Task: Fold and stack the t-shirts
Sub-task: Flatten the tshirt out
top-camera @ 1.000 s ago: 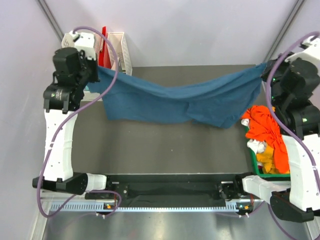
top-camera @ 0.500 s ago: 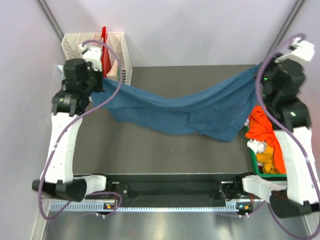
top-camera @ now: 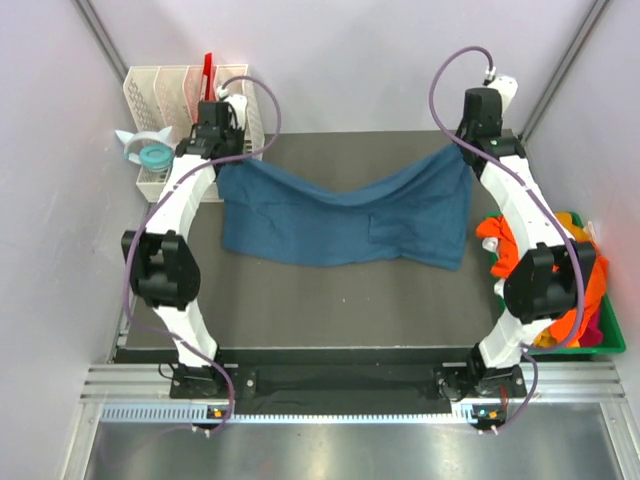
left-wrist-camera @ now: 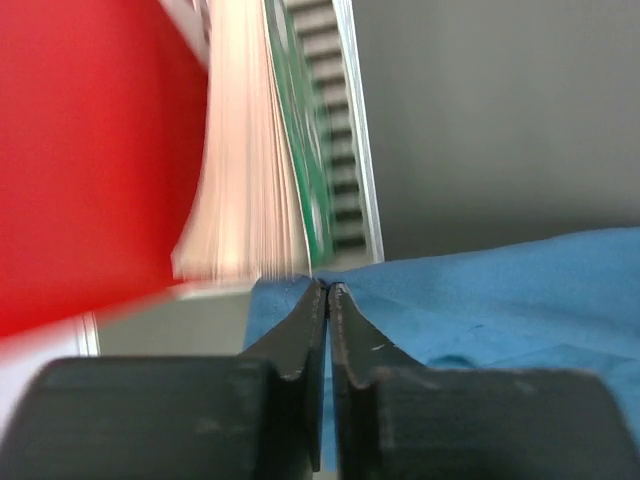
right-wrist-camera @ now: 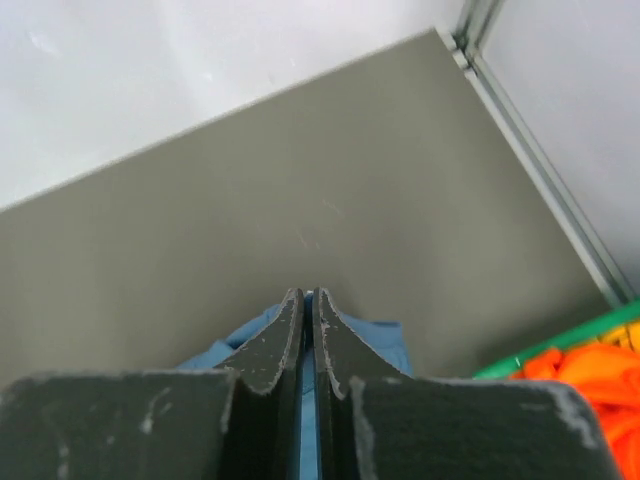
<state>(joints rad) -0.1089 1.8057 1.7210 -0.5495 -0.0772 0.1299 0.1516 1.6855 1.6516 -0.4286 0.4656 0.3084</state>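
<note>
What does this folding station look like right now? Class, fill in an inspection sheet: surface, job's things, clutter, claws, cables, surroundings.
Surface: dark grey mat, near half bare.
Job's things: teal t-shirt stretched between both claws, sagging in the middle; orange t-shirts heaped in the green bin at the right.
Clutter: white mesh organiser holding a red item; cat-ear headphones beside it.
Claws: left claw shut on one far corner of the teal t-shirt; right claw shut on the other.
Cables: purple cables loop along each arm.
Surroundings: pale walls; metal rail at the near edge.
</note>
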